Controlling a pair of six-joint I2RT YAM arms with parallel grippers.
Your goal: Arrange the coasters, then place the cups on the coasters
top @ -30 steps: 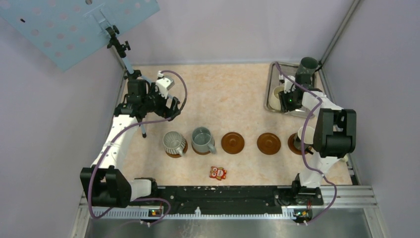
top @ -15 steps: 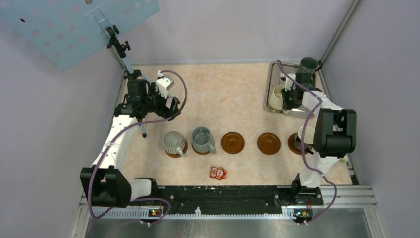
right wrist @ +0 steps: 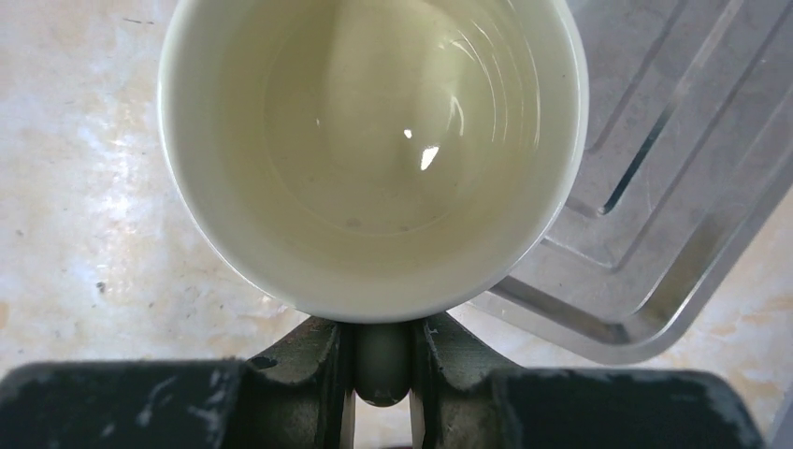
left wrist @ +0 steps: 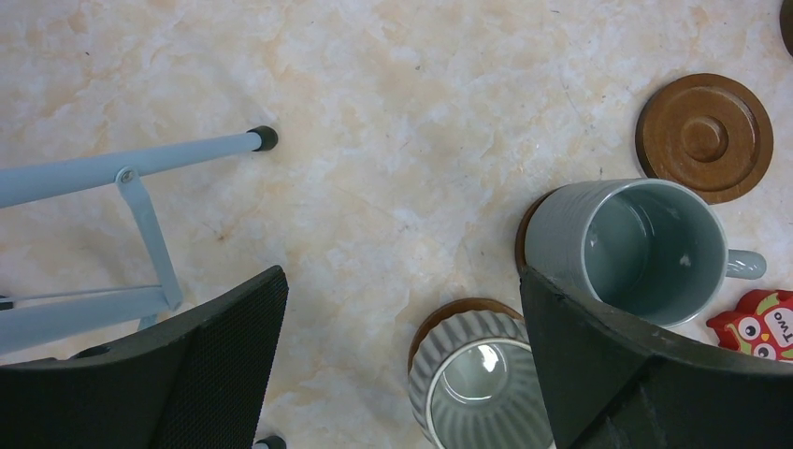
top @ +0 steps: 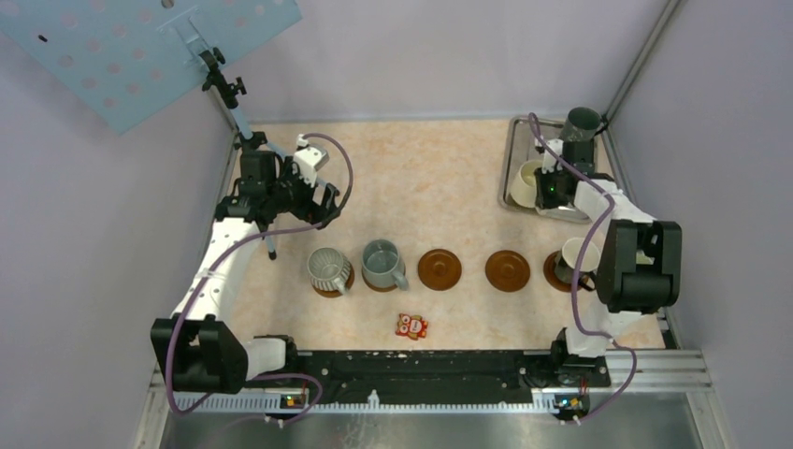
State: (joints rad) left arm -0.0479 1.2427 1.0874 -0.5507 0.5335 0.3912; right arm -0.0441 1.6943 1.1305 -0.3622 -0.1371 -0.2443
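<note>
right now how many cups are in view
5: ribbed grey cup and blue-grey cup on the left coasters; white cup on the far-right coaster; pale cup in the right gripper; dark green cup in the tray. More may be hidden.

**Clearances on the desk [top: 430, 178].**
The far centre lies open between the stand [top: 245, 140] and the tray [top: 511, 157]. Two middle coasters [top: 439, 269] are bare. Cups [top: 328, 269] block the row's left end, and a dark cup [top: 582, 124] blocks the tray's far corner.
</note>
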